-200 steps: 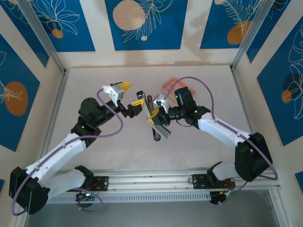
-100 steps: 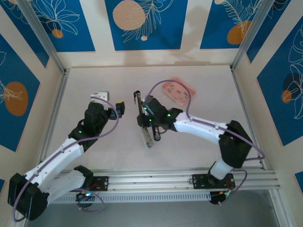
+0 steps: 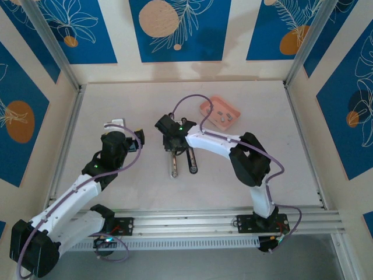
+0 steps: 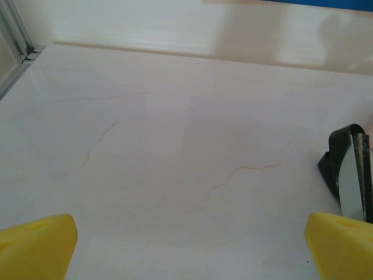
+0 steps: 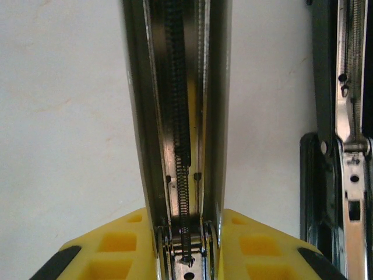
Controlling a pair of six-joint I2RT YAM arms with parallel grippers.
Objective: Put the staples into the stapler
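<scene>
The right gripper's (image 5: 186,248) jaws clamp the rail of the opened slim grey stapler with silvery metal rail (image 3: 191,162), mid-surface (image 3: 262,169). The left gripper's (image 4: 189,242) jaws gape, empty. The tiny silvery-grey metal staples (image 3: 223,120) lie in the shallow pink rectangular tray (image 3: 205,107) at one o'clock, so loading looks unstarted.

Overhead onto the table (image 3: 116,99), left wrist low across it, right wrist close on the stapler (image 5: 183,116) all share

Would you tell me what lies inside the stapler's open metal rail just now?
A long coiled spring runs inside the stapler rail; nothing else shows in it. The right gripper clamps the rail's near end, covering its outer sides there.
</scene>
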